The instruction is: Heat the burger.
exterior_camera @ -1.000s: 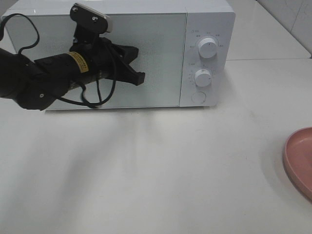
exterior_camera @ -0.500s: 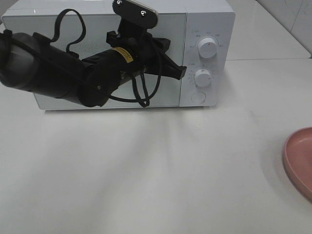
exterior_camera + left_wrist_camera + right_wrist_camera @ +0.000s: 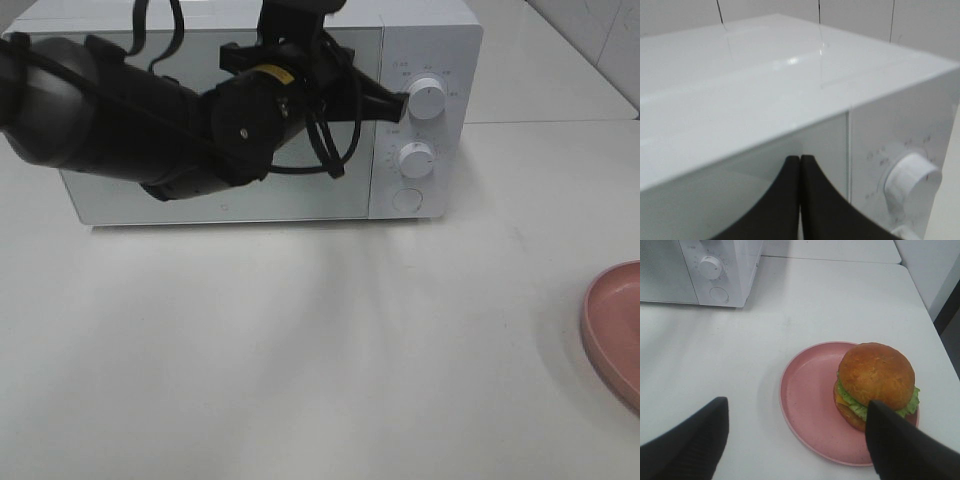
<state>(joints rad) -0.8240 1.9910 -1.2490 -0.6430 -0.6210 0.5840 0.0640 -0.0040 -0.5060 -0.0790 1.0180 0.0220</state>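
Risk: left claw (image 3: pixel 400 100), pressed together at white boxy microwave (image 3: pixel 300 30)'s upper timer knob (image 3: pixel 427 99), cd start it empty w/ door closed — golden-bun burger (image 3: pixel 875 385) sits on pink round plate (image 3: pixel 805 405) on tabletop beneath spread right claw (image 3: pixel 795 440).

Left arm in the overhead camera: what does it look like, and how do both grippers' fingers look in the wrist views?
The left arm is thick, matte black, with loose black cables looping around it and a small yellow label near the wrist. The left gripper has two smooth black fingers curving to tips. The right gripper shows two broad, dark, tapering fingers.
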